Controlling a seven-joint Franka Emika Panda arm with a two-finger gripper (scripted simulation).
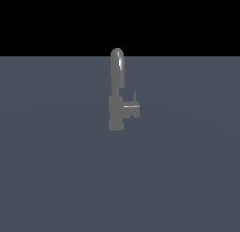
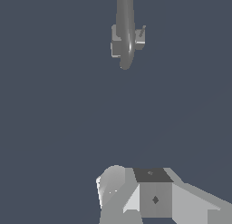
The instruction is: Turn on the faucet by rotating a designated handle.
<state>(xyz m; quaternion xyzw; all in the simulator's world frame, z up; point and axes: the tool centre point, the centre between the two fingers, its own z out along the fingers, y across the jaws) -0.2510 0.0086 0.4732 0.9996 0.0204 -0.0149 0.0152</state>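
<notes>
While no arm shows in the exterior view, the faucet (image 1: 116, 92) stands alone in the middle of the grey worktop (image 1: 56, 170), with the handle (image 1: 133, 105) on the exterior view's right of its body (a short stub with a thin upright pin). Seen from the wrist view, the faucet (image 2: 125, 32) is well apart from the end effector (image 2: 136, 196); whether its jaws are open I cannot tell. I judge the approach should aim at the handle (image 2: 140, 36), not the spout, then push the pin sideways.
</notes>
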